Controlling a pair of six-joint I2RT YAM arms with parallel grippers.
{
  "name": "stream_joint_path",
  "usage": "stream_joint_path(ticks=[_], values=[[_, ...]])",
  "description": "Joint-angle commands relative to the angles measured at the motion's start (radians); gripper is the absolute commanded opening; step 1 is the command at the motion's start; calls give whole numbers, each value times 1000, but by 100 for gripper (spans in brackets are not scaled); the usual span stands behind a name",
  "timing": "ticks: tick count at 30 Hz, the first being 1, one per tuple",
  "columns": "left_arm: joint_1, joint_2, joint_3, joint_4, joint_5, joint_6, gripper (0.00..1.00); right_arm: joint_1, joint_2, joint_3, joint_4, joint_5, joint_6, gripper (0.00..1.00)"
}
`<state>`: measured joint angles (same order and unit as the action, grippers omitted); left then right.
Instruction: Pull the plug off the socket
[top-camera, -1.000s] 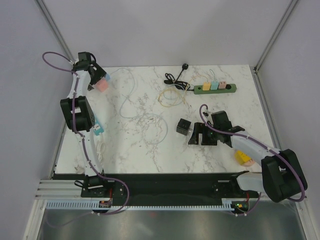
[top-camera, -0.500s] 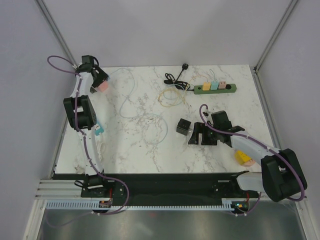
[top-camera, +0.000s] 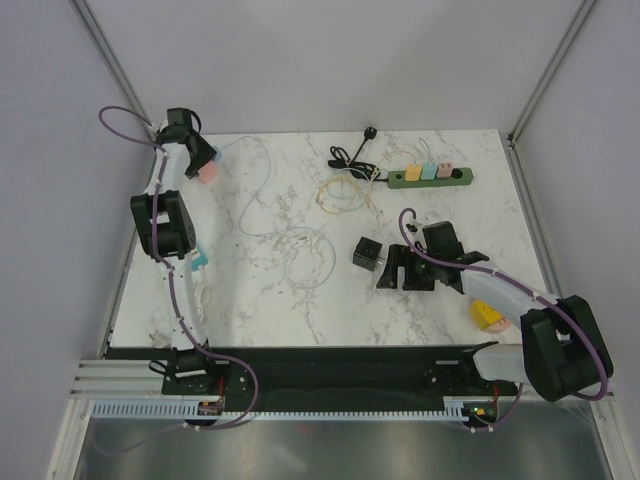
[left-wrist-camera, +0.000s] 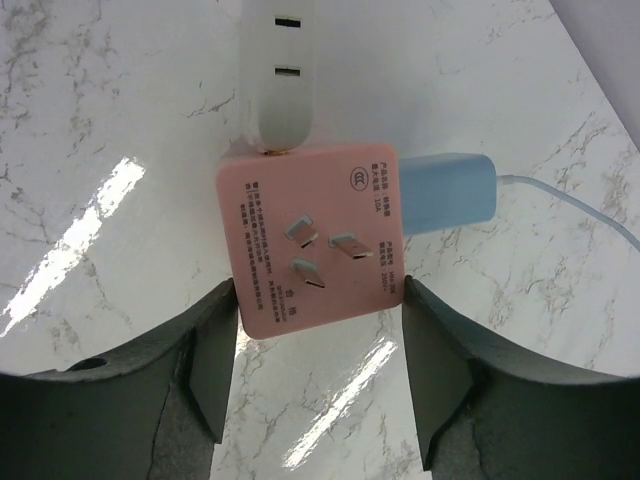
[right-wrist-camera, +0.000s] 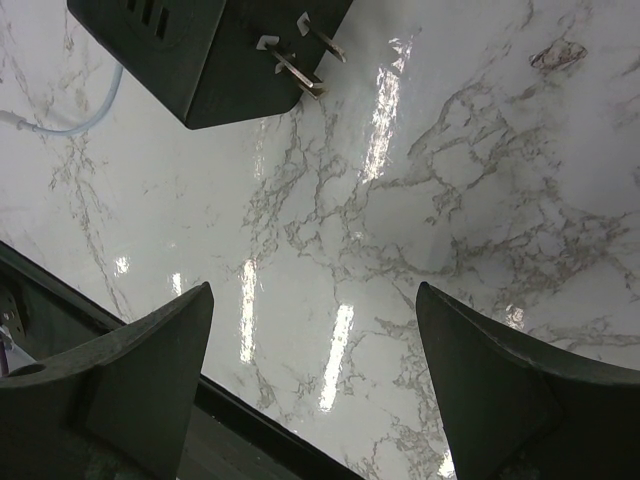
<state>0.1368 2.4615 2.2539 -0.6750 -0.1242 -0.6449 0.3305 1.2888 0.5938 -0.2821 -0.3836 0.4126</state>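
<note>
A pink socket cube (left-wrist-camera: 310, 240) lies on the marble with its three metal prongs facing up. A blue plug (left-wrist-camera: 440, 192) with a pale cable sits in its right side, and a white slotted piece (left-wrist-camera: 280, 70) meets its top edge. My left gripper (left-wrist-camera: 319, 300) straddles the cube's lower part, both fingers touching its sides. From above, that gripper (top-camera: 203, 163) and the cube (top-camera: 211, 173) are at the table's far left corner. My right gripper (top-camera: 405, 270) stands open over the table beside a black cube (top-camera: 367, 254), seen with its prongs (right-wrist-camera: 295, 55) in the right wrist view.
A green power strip (top-camera: 430, 175) with coloured plugs lies at the back right, a black cord (top-camera: 352, 156) beside it. Loose clear cables (top-camera: 300, 240) loop across the middle. A yellow object (top-camera: 487, 316) sits by the right arm, a teal piece (top-camera: 197, 262) by the left arm.
My left gripper's jaws have come in from wide open onto the pink cube's sides, and the arm shifted slightly to the right. The right arm has not moved.
</note>
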Motion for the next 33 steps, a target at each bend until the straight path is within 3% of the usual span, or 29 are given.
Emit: stream_joint_path(ticks=[1, 11, 17, 26, 33], values=[[-17, -24, 19, 34, -23, 68, 56, -5, -5, 34, 34, 9, -20, 90], [-32, -117, -105, 34, -31, 123, 32, -4, -36, 27, 31, 12, -18, 91], [-66, -258, -275, 35, -8, 125, 27, -4, -49, 20, 27, 15, -20, 91], [-169, -619, -769, 100, 11, 140, 23, -4, -56, 21, 34, -14, -8, 90], [-275, -903, -1171, 204, 21, 99, 23, 88, -59, 18, 188, -115, 144, 91]])
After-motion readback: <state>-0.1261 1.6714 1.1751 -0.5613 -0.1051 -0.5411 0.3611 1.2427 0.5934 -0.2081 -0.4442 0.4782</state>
